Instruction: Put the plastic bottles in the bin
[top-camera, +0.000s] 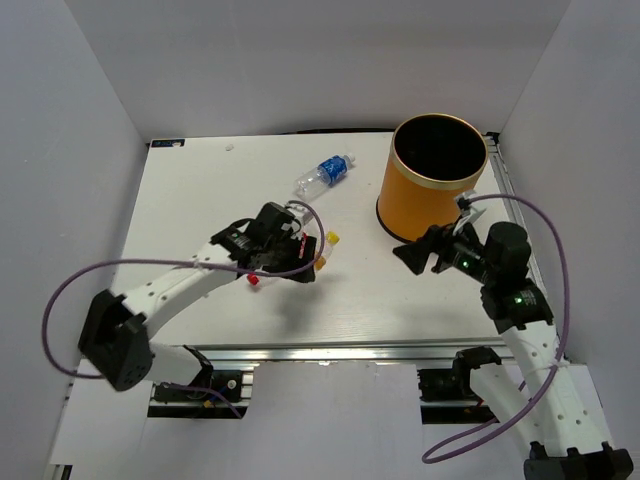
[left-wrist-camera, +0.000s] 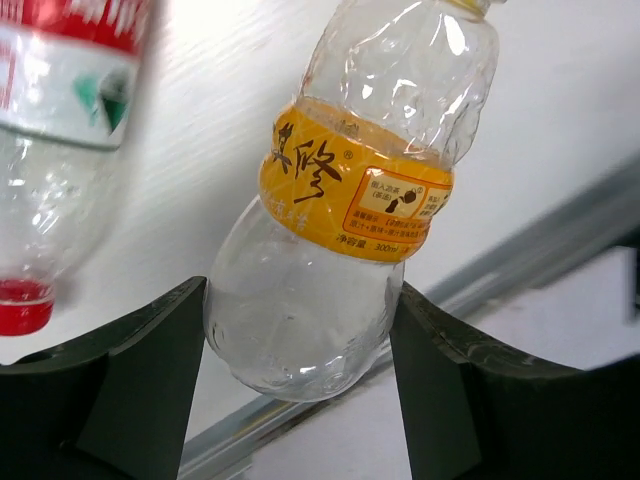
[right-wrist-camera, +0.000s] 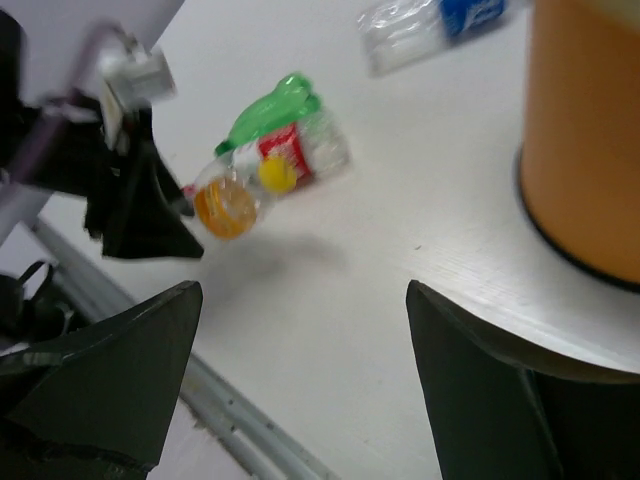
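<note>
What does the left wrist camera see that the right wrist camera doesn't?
Only the left wrist view: the writing on the yellow-labelled bottle, seen close up between the fingers of the left pincer.
Only the right wrist view: the orange bin, the blue-labelled bottle, the green bottle and the open right pincer.
Both: the red-labelled bottle, the white table and its metal edge rail.

Likely a lab: white-walled enclosure, aluminium rail.
</note>
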